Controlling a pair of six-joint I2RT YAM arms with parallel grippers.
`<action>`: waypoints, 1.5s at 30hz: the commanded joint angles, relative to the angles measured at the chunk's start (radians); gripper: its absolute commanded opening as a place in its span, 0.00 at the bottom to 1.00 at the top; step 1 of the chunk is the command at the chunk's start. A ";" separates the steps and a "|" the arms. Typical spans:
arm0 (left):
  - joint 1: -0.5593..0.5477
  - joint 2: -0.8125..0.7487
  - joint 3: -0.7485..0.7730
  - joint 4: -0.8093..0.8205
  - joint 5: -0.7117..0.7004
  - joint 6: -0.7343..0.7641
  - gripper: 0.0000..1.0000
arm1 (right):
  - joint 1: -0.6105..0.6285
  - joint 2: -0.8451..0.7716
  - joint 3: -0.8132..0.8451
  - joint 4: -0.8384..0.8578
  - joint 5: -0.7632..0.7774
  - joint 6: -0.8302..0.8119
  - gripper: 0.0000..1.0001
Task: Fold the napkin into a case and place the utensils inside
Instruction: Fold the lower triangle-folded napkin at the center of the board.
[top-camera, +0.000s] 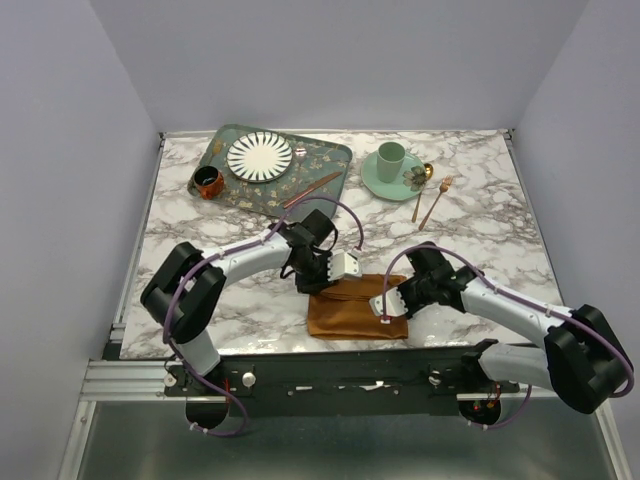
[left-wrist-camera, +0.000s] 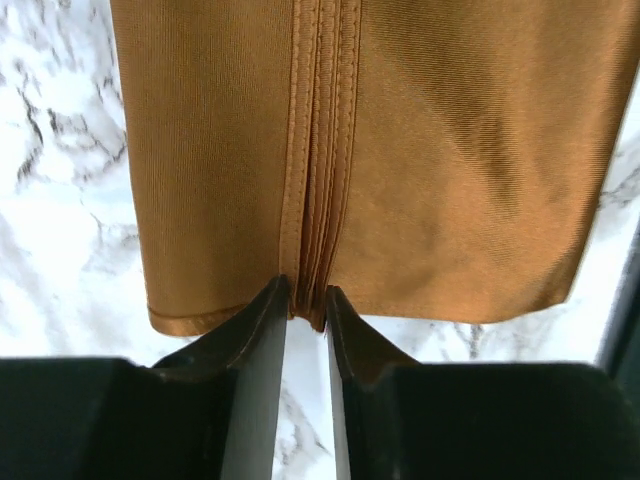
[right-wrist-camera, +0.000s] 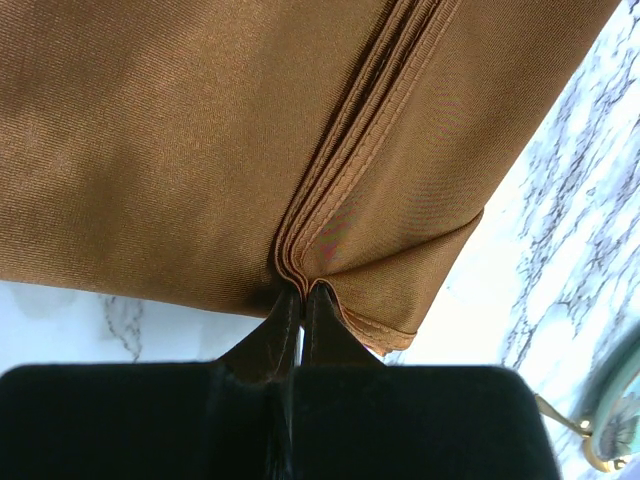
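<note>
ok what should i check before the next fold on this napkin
1. Right gripper pinched on the napkin's stacked hems: ok.
2. Left gripper gripping the hems at its end: cannot tell, jaws slightly parted around them.
3. Hem layers lined up: ok.
4. Folded narrow enough: not ok, a broad rectangle.
5. Fork and spoon clear of the cloth, beside the saucer: ok.

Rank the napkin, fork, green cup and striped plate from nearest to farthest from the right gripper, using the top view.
1. napkin: pinched in the right gripper, at its right edge.
2. fork: beyond the gripper, to the right.
3. green cup: farther back, left of the fork.
4. striped plate: on the tray, back left.
</note>
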 joint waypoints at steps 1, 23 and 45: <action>0.067 -0.049 0.065 -0.102 0.167 -0.057 0.39 | -0.004 0.034 -0.012 0.020 0.032 -0.059 0.01; 0.124 0.194 0.305 -0.090 0.147 -0.154 0.45 | -0.004 -0.001 -0.060 0.050 0.031 -0.154 0.01; 0.162 0.245 0.251 -0.119 0.019 -0.100 0.00 | 0.013 0.083 0.014 0.053 0.031 -0.093 0.01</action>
